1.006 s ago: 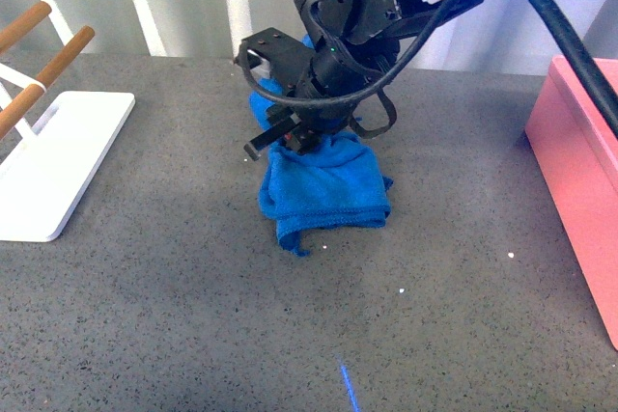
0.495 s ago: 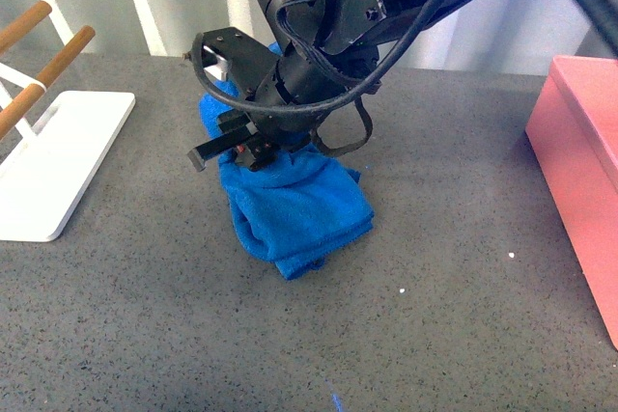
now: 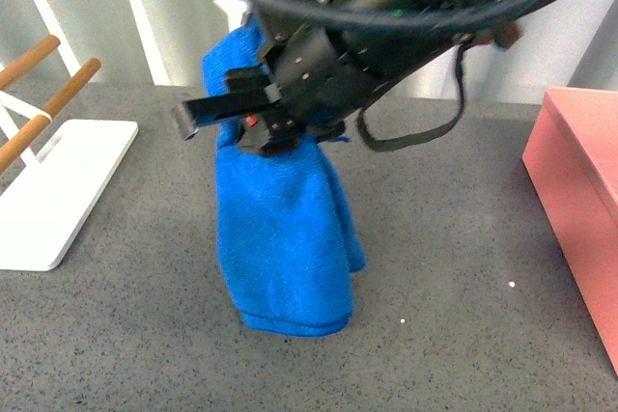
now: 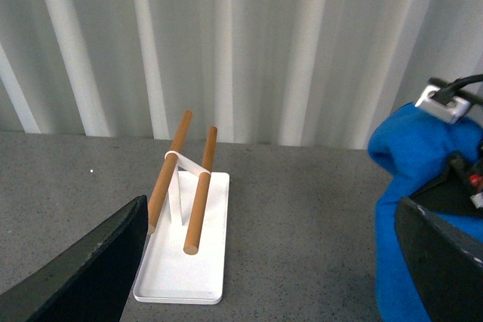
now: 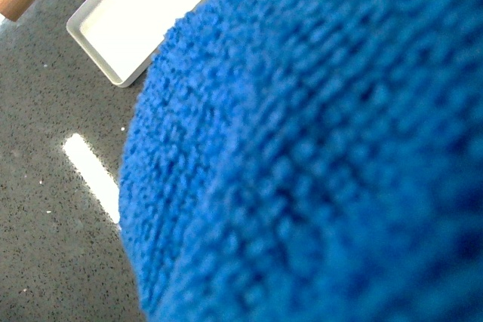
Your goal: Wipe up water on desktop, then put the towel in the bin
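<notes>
Only the front view shows the whole grasp: the right gripper (image 3: pixel 256 127) is clenched on the upper part of the towel (image 3: pixel 280 238), which hangs down in a long folded drape over the desktop (image 3: pixel 463 335). We cannot tell whether its lower hem touches the surface. This view alone also shows the bin (image 3: pixel 575 209), well apart to the right of the towel. We see its outer wall and rim but not its inside.

The left wrist view gives what the front view crops. The tray (image 4: pixel 207 277) sits there whole, and on it a thin white bracket bears two rods (image 4: pixel 170 167) side by side, sloping. Behind stands a ribbed pale wall (image 4: pixel 249 43). The left gripper (image 4: pixel 270 213) is spread wide with nothing between its dark fingers, and the towel shows beyond its right finger.

The right wrist view is nearly filled by the towel, close and blurred. Past it we see a corner of the tray, a rod end and a bright streak on the desktop, glare or water we cannot tell.

The towel is royal-blue, thick and fuzzy, with looped pile. The desktop is matte dark grey with fine light speckles. The bin is smooth salmon-pink with straight walls. The tray is flat, white and shallow-rimmed, and the rods are round and of brown wood.
</notes>
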Controlling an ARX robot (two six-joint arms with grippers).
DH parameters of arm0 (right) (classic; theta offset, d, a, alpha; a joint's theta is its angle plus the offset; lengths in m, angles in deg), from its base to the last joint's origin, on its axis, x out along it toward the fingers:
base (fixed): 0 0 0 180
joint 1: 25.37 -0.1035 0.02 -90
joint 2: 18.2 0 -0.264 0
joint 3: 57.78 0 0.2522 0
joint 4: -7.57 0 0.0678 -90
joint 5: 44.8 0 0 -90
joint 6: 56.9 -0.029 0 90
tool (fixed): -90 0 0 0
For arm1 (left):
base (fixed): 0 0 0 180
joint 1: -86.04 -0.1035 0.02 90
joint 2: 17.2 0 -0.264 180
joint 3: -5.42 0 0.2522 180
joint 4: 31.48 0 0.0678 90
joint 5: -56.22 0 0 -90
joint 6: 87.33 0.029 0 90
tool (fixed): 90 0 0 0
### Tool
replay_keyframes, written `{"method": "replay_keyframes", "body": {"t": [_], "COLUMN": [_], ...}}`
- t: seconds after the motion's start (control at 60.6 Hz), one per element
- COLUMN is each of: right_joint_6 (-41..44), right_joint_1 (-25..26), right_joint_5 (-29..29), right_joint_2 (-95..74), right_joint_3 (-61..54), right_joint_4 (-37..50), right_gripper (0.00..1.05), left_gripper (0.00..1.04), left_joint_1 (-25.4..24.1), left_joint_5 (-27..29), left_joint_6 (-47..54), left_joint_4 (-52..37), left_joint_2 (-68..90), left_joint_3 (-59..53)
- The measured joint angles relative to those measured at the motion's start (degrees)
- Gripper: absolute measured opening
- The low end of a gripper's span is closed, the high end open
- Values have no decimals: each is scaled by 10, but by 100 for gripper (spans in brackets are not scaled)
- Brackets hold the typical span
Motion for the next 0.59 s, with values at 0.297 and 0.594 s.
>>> {"method": "replay_keyframes", "body": {"t": [0.297,0.594], "right_joint_6": [25,65], "right_joint_1": [87,210], "right_joint_5": [-114,-318], "right_joint_2": [118,181], "right_joint_3": [19,89], "right_joint_4": [-99,-238], "right_gripper": [6,6], "left_gripper": [98,98], "left_joint_1": [0,0], "left_joint_5": [0,0], "left_joint_6": [0,0], "left_joint_4": [0,0], "left_joint_2": [0,0], "left_joint_3": [0,0]}}
